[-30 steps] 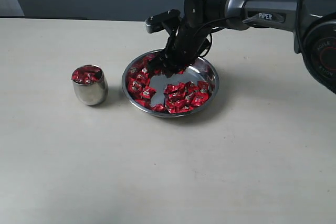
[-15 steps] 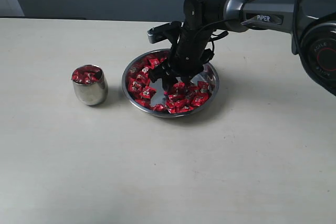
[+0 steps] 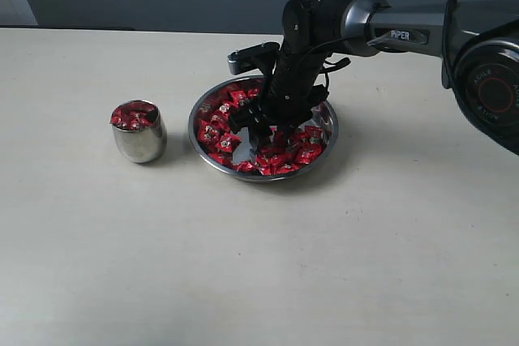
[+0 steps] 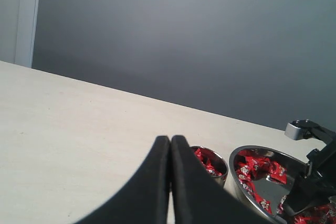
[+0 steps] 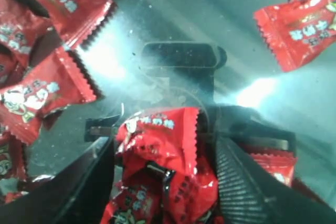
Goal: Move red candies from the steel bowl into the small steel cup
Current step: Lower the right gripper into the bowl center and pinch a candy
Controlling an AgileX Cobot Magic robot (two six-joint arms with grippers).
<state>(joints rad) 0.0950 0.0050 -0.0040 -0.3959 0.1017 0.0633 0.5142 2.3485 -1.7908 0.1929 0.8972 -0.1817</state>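
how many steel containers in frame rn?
2. The small steel cup stands on the left in the exterior view; the steel bowl sits right of it, not touching. Both hold red candies. No others show.

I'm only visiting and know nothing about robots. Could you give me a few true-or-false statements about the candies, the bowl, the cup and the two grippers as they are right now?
1. The right gripper is down in the steel bowl, with red candies between its fingers. True.
2. The small steel cup is empty. False: it already has red candies in it.
3. The left gripper is shut, with nothing in it. True.
4. The cup stands inside the bowl. False: it stands on the table beside the bowl, apart from it.
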